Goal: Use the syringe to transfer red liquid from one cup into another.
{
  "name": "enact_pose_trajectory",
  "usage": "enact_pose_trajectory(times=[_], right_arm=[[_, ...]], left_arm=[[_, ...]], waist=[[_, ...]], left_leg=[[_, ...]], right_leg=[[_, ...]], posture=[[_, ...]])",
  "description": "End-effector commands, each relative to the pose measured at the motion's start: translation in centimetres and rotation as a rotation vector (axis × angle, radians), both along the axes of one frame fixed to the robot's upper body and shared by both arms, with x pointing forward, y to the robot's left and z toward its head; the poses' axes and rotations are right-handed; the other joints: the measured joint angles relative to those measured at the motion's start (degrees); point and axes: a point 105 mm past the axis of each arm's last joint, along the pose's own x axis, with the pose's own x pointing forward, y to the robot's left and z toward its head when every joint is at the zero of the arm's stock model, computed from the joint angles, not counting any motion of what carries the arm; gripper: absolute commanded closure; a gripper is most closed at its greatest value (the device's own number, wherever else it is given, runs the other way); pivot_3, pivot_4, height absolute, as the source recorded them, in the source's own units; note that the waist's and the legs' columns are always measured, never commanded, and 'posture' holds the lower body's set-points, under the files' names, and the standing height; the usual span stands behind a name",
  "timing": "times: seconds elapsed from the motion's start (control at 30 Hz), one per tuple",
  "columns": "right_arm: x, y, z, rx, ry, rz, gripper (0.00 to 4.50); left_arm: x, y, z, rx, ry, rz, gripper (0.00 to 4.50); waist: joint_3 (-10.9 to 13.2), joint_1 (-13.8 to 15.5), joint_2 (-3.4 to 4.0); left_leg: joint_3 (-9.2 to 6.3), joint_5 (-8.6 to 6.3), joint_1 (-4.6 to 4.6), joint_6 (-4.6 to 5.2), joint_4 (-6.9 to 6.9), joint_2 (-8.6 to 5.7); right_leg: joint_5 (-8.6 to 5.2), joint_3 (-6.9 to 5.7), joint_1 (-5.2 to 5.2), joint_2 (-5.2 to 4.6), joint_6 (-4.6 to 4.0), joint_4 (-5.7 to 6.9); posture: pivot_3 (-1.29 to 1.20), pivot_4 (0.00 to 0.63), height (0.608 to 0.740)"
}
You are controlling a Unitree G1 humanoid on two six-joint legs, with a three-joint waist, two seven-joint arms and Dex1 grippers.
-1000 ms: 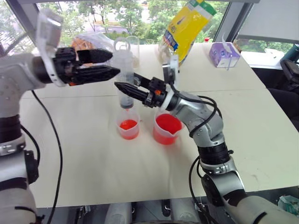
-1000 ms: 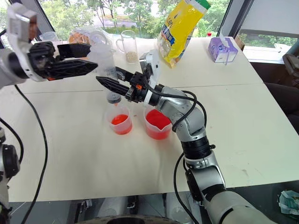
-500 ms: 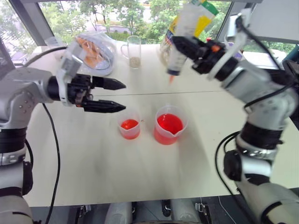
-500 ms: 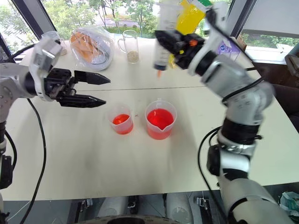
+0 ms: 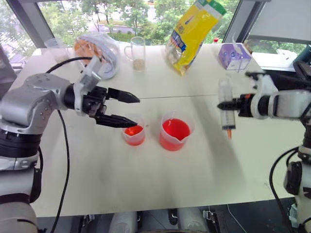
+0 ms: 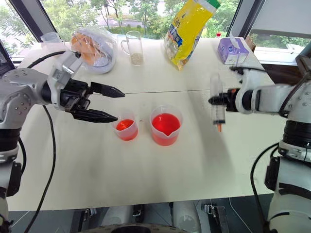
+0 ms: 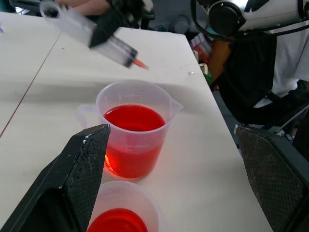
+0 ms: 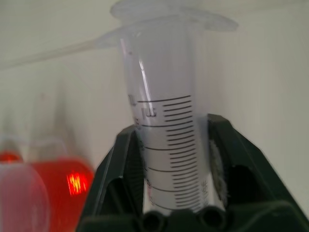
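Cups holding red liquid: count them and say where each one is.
2. The small cup sits under the left gripper's fingertips; the spouted beaker stands beside it, toward the robot's right.

Silver-grey jointed arms, black ribbed tapered fingers (image 5: 120,96), black cables looping alongside.

Bright daylight from the far windows (image 5: 121,14), soft shadows on the white table (image 5: 204,160), motion-blurred syringe (image 5: 225,109).

Head stereo downward; wrist cams close.
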Motion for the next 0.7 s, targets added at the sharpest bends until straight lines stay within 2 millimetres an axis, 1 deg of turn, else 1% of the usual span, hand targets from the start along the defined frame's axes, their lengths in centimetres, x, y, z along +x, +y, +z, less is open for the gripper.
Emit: enact_pose_trajectory(times=[0.03,0.13,0.2,0.27,0.3,0.33,0.4,0.43,0.5,0.57,0.63,0.7], right_arm=[[-0.5,0.6,-0.9,0.011,0.038,0.026,3.07],[-0.7,0.3,-2.2,-0.011,0.080,0.004,3.07],[-0.7,0.2,-2.6,-0.024,0.091,-0.008,3.07],[-0.8,0.2,-2.9,-0.024,0.093,-0.011,2.07],[-0.9,0.2,-2.9,-0.025,0.093,-0.011,1.71],[-0.9,0.2,-3.0,-0.025,0.093,-0.010,1.25],[-1.0,0.3,-2.7,-0.021,0.080,-0.003,0.25],[-1.0,0.3,-2.5,-0.022,0.072,-0.002,0.05],[-1.1,0.2,-1.8,-0.044,0.042,0.012,0.05],[-1.4,0.2,-0.4,-0.101,-0.020,0.050,0.05],[-2.3,0.6,1.7,-0.157,-0.117,0.127,0.05],[-3.6,1.5,4.0,-0.192,-0.225,0.237,0.05]], left_arm=[[-0.6,-0.1,0.7,0.010,-0.054,-0.016,0.26],[-0.6,-0.4,0.5,0.014,-0.066,-0.012,0.26],[-0.7,-0.6,0.4,0.015,-0.071,-0.008,0.26],[-0.8,-0.8,0.4,0.008,-0.064,-0.009,0.16],[-0.9,-0.8,0.4,0.009,-0.062,-0.010,0.16],[-1.0,-0.8,0.3,0.010,-0.061,-0.010,0.16],[-1.0,-0.7,0.4,0.001,-0.044,-0.003,0.16],[-1.0,-0.7,0.4,-0.001,-0.039,-0.002,0.16],[-1.0,-0.6,0.5,-0.003,-0.037,0.001,0.16],[-0.9,-0.6,0.6,-0.003,-0.036,0.007,0.16],[-0.8,-0.4,0.7,0.000,-0.036,0.020,0.16],[-0.6,0.0,0.6,0.010,-0.041,0.037,0.16]], waist=[[0.00,0.04,0.01],[0.01,-0.02,0.01],[0.00,0.04,0.01],[0.00,0.05,0.01],[0.00,0.06,0.01],[0.00,0.06,0.01],[0.00,0.06,0.01],[0.00,0.05,0.01],[0.01,0.06,0.01],[0.02,0.09,0.03],[0.02,0.19,0.04],[0.03,0.35,0.05]], left_leg=[[0.01,0.00,0.00,0.00,0.00,-0.01],[0.00,0.00,-0.01,0.00,0.01,0.00],[-0.02,0.00,-0.01,0.00,0.00,0.00],[-0.02,0.00,-0.01,0.00,0.00,0.00],[-0.02,0.00,-0.01,0.00,0.00,0.01],[-0.02,0.00,-0.01,0.00,0.00,0.00],[-0.02,0.00,-0.02,0.00,0.01,0.00],[-0.02,0.00,-0.02,0.00,0.01,0.00],[-0.03,0.00,-0.02,0.00,0.01,0.00],[-0.04,0.00,-0.02,0.00,0.01,0.00],[-0.04,0.00,-0.04,0.00,0.01,0.00],[-0.07,-0.01,-0.07,0.02,0.00,0.00]], right_leg=[[0.00,0.01,0.00,-0.01,0.00,0.00],[0.00,0.01,-0.01,-0.01,0.01,0.01],[0.00,0.00,-0.01,0.00,0.01,0.01],[0.00,0.00,-0.01,0.01,0.01,0.00],[0.00,0.00,-0.01,0.01,0.01,0.00],[0.00,0.00,-0.01,0.00,0.01,0.00],[0.00,0.00,-0.01,0.00,0.01,0.00],[0.00,0.00,-0.01,0.00,0.01,0.00],[0.00,0.00,-0.01,0.01,0.01,0.00],[0.00,0.00,-0.01,0.01,0.01,0.00],[-0.01,0.00,-0.03,0.01,0.03,0.00],[-0.03,-0.02,-0.06,0.01,0.06,-0.01]], posture=[[0.00,0.150,0.740],[0.00,0.150,0.740],[0.00,0.150,0.740],[0.00,0.150,0.740],[0.00,0.150,0.740],[0.00,0.150,0.740],[0.00,0.150,0.740],[0.00,0.150,0.740],[0.00,0.150,0.740],[0.00,0.150,0.740],[0.00,0.150,0.740],[0.00,0.150,0.740]])
